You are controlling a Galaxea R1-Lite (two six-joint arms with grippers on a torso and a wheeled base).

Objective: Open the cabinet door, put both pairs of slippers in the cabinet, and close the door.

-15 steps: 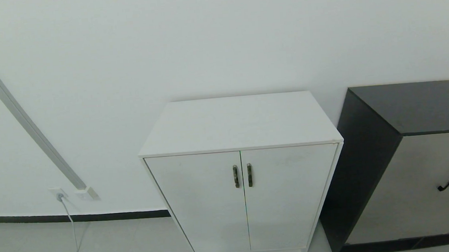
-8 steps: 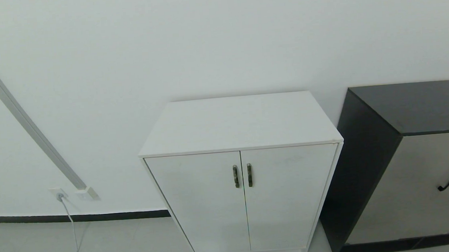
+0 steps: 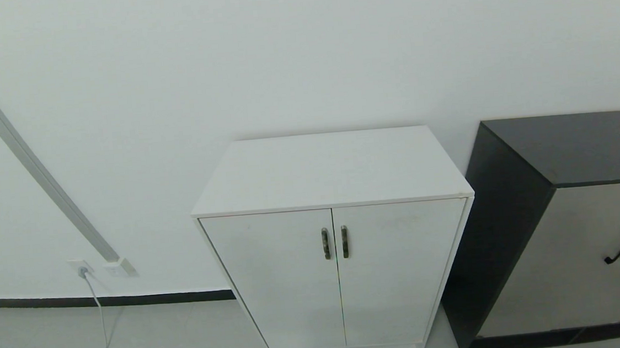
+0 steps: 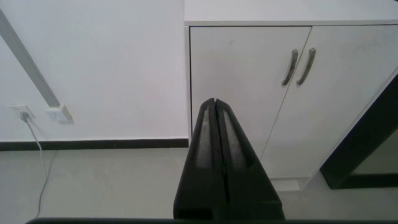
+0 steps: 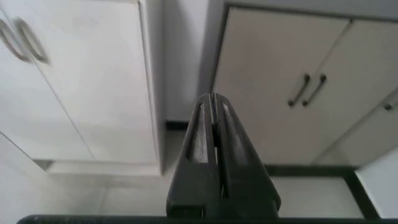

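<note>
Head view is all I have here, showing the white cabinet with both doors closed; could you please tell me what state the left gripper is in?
Observer: The left gripper is shut and empty, short of the white cabinet and aimed at its left door.
Operator: Thank you; and the right gripper?
Observer: The right gripper is shut and empty too, facing the gap between the white cabinet and the dark cabinet.
</note>
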